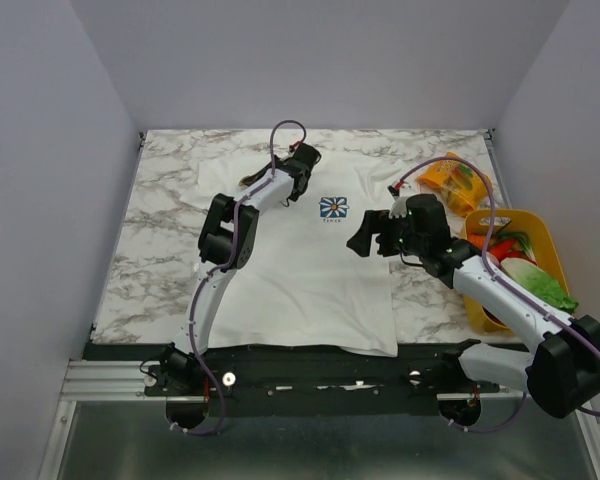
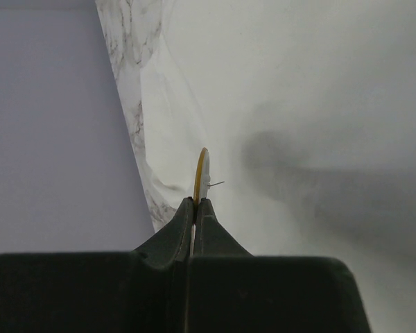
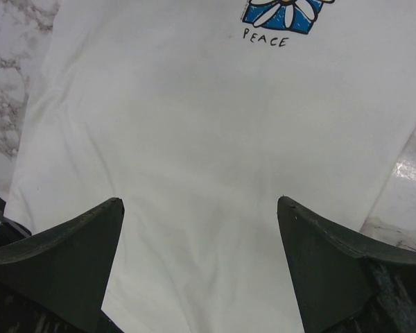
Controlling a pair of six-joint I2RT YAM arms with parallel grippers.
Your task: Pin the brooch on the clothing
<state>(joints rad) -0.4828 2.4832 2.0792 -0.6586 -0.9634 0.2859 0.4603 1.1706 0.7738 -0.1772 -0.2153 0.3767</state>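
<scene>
Left pincer [image 2: 195, 202] grips the gold brooch [image 2: 202, 173] edge-on, pin exposed, over the T-shirt [image 1: 310, 270], collar-side left of the flower emblem [image 1: 332, 207]. Right pincer [image 3: 200, 200] is wide and empty, just right of the emblem. Step: approach. Next likely: lower, push pin through cloth.

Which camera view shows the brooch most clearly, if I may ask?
Left wrist view: the brooch stands edge-on, pin visible, pinched in the shut left claw. From above it can barely be made out; the right wrist view shows only the T-shirt.

Bright, even, diffuse light
Top view sharp; left wrist view blurs the shirt [image 2: 298, 83], a soft grey shadow across it.
</scene>
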